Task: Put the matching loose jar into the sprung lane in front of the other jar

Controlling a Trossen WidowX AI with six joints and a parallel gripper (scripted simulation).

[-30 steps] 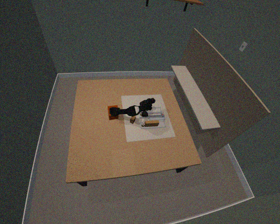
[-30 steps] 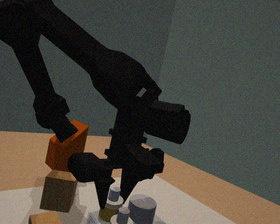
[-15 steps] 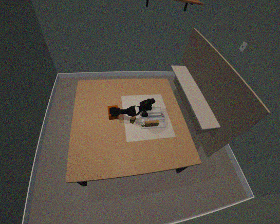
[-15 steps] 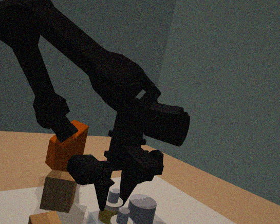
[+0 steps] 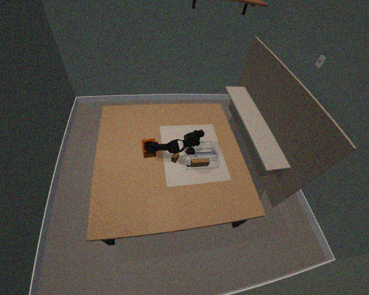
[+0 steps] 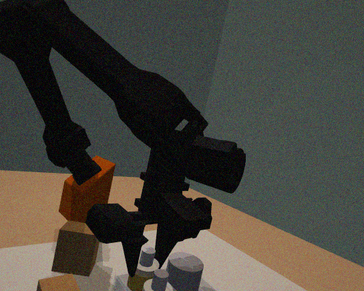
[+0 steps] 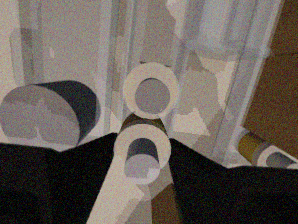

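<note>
My gripper (image 6: pixel 145 271) (image 7: pixel 142 141) is shut on a jar (image 6: pixel 147 257) (image 7: pixel 142 167) with a white lid, a grey knob and an olive-brown body. A like-lidded jar (image 6: pixel 159 279) (image 7: pixel 152 96) stands just beyond it in the clear lane (image 7: pixel 131 45), in line with it. The two lids nearly meet in the wrist view; I cannot tell whether the bodies touch. The held jar is at the lane's front end, roughly upright. Its base, the front stop and the pusher plate are hidden or unclear, so whether it stands on the lane floor cannot be told.
A wide grey cylinder (image 6: pixel 185 271) (image 7: pixel 42 117) stands close beside the gripper. On the other side, a jar (image 5: pixel 188 163) (image 7: pixel 247 146) stands before a long brown block (image 5: pixel 200 162) (image 7: pixel 280 95) in the neighbouring lane. A small brown block (image 5: pixel 175 157) (image 6: pixel 75 251) sits nearer the arm's base.
</note>
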